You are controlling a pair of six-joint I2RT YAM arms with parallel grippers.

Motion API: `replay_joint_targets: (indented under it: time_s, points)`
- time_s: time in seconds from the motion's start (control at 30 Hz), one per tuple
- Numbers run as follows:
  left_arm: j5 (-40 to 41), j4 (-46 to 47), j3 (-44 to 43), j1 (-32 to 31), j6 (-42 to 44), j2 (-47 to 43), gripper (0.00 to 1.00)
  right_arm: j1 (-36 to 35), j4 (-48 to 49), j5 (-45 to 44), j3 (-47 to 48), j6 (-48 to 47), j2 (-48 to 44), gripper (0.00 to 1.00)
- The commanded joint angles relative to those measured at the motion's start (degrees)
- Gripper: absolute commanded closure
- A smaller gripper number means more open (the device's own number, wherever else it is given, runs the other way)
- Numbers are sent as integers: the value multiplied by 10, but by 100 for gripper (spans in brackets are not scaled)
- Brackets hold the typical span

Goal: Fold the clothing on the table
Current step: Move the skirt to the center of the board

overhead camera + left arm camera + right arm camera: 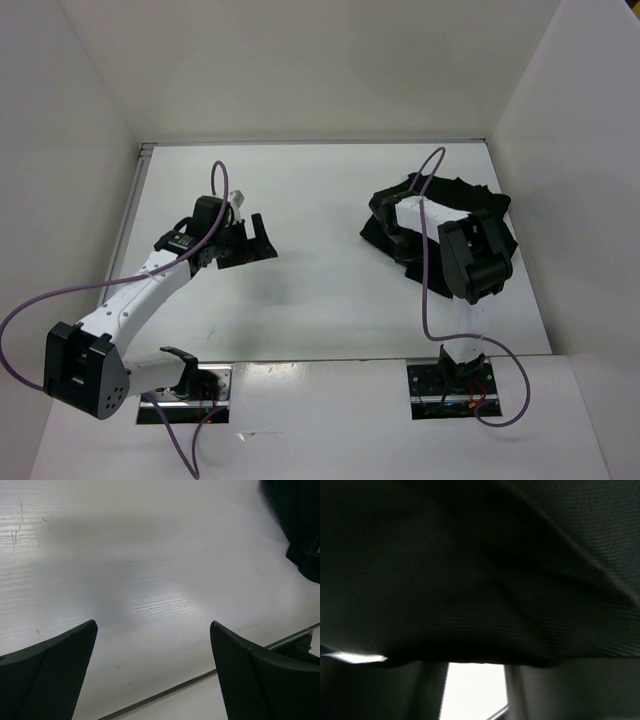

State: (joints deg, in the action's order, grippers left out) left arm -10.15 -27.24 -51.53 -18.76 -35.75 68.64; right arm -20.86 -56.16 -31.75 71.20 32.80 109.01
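Clothing (487,204): black, bunched in a heap on counter (320,180), not folded yet; R arm lying across it.
R hand (475,696): right up against clothing, fingers partway between spread & pressed together. Cloth fills wrist view just past tips, strip of white counter below. Cannot tell if any cloth is pinched.
L hand (153,625): spread wide, nothing in it, over bare counter well left of clothing.
Step (est.): getting a first hold on clothing before any fold.
Risk 1: several layers caught at once, so whole heap drags instead of one edge lifting. Cause: pleats bunched, no clean edge showing.
Risk 2: shallow pinch, cloth slipping out on lift. Cause: thin soft fabric, tips maybe only at its fringe.
Risk 3: tips grinding into counter under clothing. Cause: approach very low, view blocked by cloth.
Risk 4: clothing twisting or sliding on a one-sided pull. Cause: L hand too far from clothing to pin or share the load.
Risk 5: cable (428,262) snagging over clothing. Cause: loop hanging right above it.
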Motion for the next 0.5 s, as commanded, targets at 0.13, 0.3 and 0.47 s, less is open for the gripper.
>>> replay_joint_targets:
  time_s: [0.13,0.3,0.47]
  points:
    - [9,-6,-12,8,23,2,0,-6,-14,-24,18,21,18,100]
    - [4,-1,-12,8,23,7,0,-26,22,125,94,-27,-90,100]
    - [-3,4,-12,14,23,18,0,-33,60,327,189,-53,-145,100]
